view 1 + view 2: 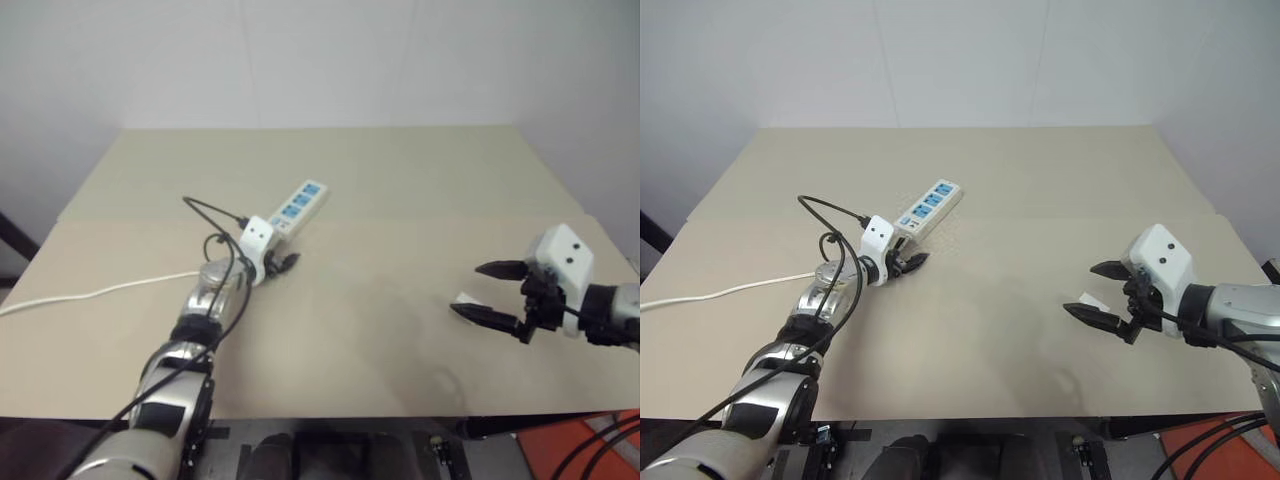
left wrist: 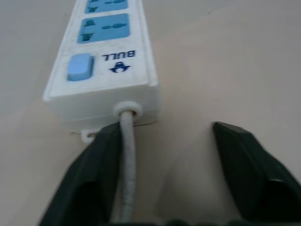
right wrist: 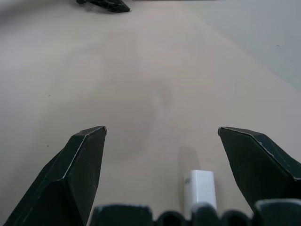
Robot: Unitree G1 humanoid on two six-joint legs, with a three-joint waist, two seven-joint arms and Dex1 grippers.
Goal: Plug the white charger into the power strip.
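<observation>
- Left eye view: the power strip (image 1: 297,208) lies slantwise near the middle of the beige table (image 1: 400,180), its thin white cord (image 1: 90,293) trailing off toward the table's left edge. The left gripper (image 1: 281,264) sits at the strip's near, switch end. Well apart on the right, the right gripper (image 1: 487,291) hangs over the table with its fingers spread wide and empty; the white charger (image 1: 466,299) lies flat on the table between them.
- Right eye view: same layout; the charger (image 1: 1093,300) is a small white block just beside the right gripper's lower finger.
- Left wrist view: the strip's switch end, with its pale blue switch (image 2: 78,67) and blue socket faces, fills the upper part. The cord leaves the end wall and runs along one black finger (image 2: 89,174); the other finger stands off to the side. The jaws are partly apart and grip nothing that can be made out.
- Right wrist view: both black fingers (image 3: 77,165) are wide apart, the charger (image 3: 200,187) lying between them close to the gripper's base.
</observation>
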